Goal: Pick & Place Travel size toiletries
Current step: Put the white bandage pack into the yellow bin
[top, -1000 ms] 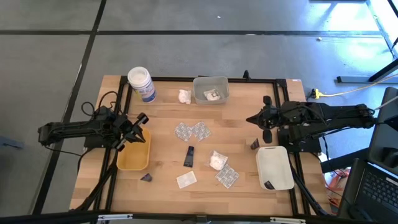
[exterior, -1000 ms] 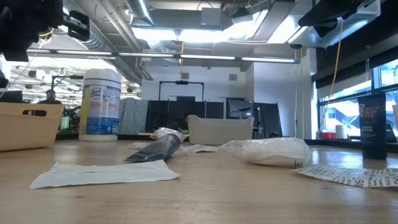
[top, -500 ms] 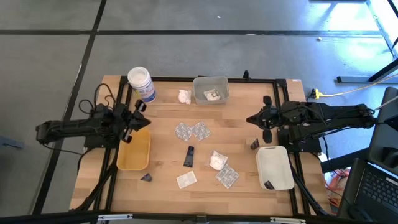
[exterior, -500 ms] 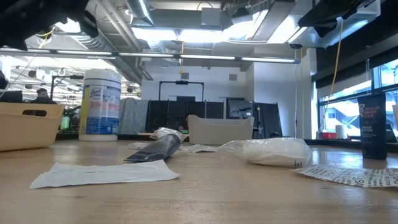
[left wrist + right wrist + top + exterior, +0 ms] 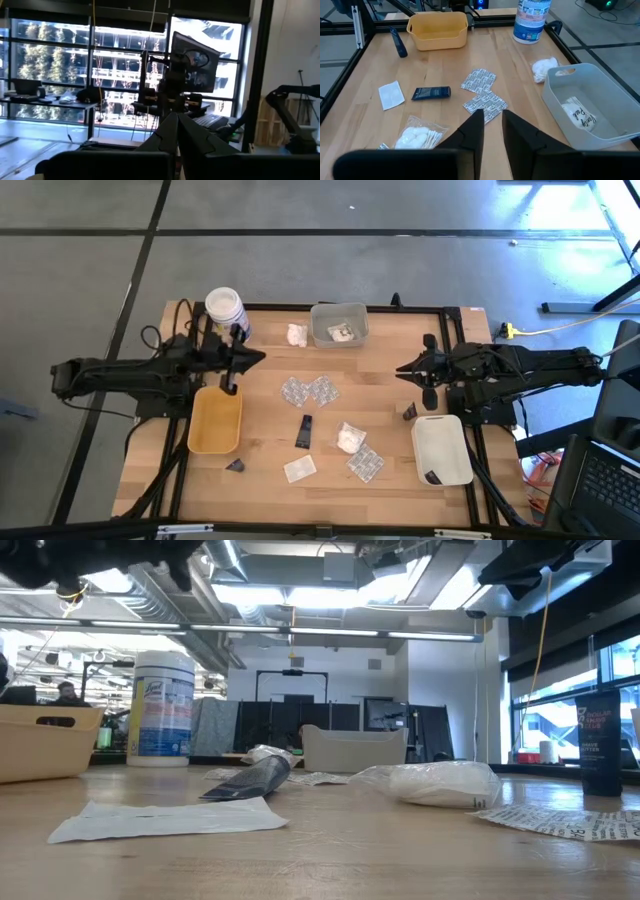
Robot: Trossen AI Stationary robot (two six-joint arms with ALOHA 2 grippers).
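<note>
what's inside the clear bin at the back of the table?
The clear bin holds a white packet with dark lettering on its floor, also visible from above. The near wall hides part of the floor in the right wrist view, so anything more cannot be ruled out.

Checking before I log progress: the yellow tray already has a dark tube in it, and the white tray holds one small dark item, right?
Not quite. The yellow tray is empty in the high view; the dark tube lies on the table. The white tray does hold one small dark item.
</note>
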